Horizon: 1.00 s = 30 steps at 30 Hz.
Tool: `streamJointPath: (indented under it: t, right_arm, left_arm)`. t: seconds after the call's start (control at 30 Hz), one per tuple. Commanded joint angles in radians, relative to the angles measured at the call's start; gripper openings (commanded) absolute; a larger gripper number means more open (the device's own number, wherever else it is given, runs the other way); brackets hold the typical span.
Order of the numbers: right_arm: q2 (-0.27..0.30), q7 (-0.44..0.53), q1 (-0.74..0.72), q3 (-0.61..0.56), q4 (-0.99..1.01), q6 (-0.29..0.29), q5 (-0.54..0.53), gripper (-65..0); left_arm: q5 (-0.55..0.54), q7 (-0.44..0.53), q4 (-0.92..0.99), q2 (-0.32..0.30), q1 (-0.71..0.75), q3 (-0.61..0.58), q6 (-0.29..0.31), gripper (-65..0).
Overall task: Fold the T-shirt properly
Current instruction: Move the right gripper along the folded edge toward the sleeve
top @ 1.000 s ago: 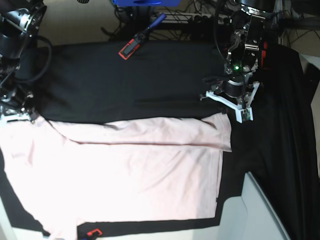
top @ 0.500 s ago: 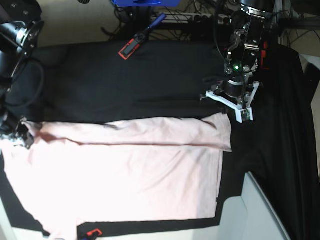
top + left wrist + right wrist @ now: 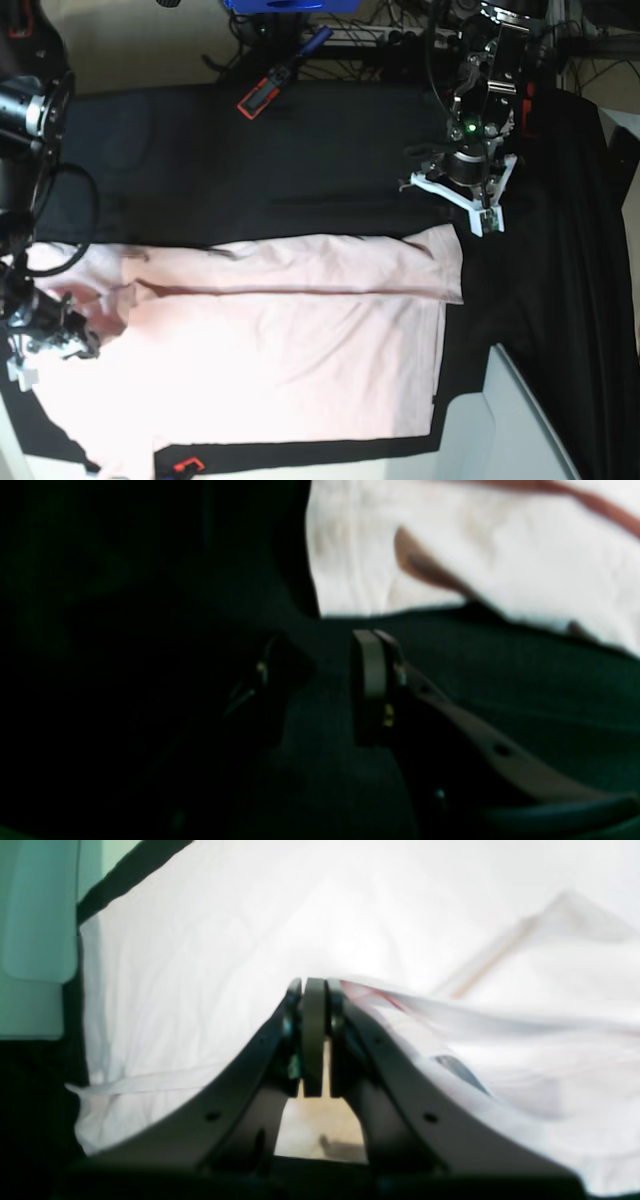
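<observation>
Scene: a black cloth (image 3: 300, 150) is seen from above, covering a table, with a pale pink T-shirt (image 3: 280, 350) spread across its near half.

Right gripper: the right gripper (image 3: 45, 335) is found at the far left of the base view, at about 9 o'clock from the shirt's middle. In the right wrist view its jaws are pressed together on a raised edge of the shirt, so cloth is pinched and lifted there.

T-shirt, long axis: the shirt is laid lengthwise from 9 o'clock to 3 o'clock in the base view. A long fold line runs the same way along its far part, where a strip is already turned over.

T-shirt, left end: the far edge here is pulled inward over the body, toward about 5 o'clock.

Left gripper: the left gripper (image 3: 478, 195) is held over bare cloth at the right of the base view. Its jaws are parted and nothing is held between them.

Key relation: the shirt's right corner lies just beside the left gripper, at about 7 o'clock from it.

Nearer arm: the right arm is judged nearer, being already on the shirt; the next move probably depends on carrying its pinched edge further toward 5 o'clock.
</observation>
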<state>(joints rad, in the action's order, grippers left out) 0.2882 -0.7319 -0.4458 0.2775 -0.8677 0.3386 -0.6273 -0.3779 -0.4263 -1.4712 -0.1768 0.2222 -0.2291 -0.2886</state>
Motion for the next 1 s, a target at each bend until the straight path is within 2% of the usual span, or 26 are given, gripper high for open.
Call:
streamJointPath:
  t: [0.0, 0.43, 0.77, 0.97]
  right_arm:
    - [0.027, 0.024, -0.046, -0.014, 0.008, 0.007, -0.016, -64.4]
    - [0.03, 0.22, -0.199, -0.346, 0.178, 0.014, -0.016, -64.4]
    - [0.03, 0.328, -0.304, -0.548, 0.316, 0.017, -0.016, -64.3]
    - [0.03, 0.387, -0.307, -0.61, 0.334, 0.017, -0.016, -63.8]
  left_arm:
    - [0.006, 0.025, -0.019, -0.005, -0.011, 0.003, -0.004, -44.2]
    - [0.007, 0.022, -0.019, -0.008, -0.011, 0.003, -0.004, -44.2]
    - [0.01, 0.02, -0.015, -0.008, 0.001, 0.003, -0.004, -44.2]
    - [0.01, 0.019, -0.015, -0.01, 0.003, 0.003, -0.004, -44.2]
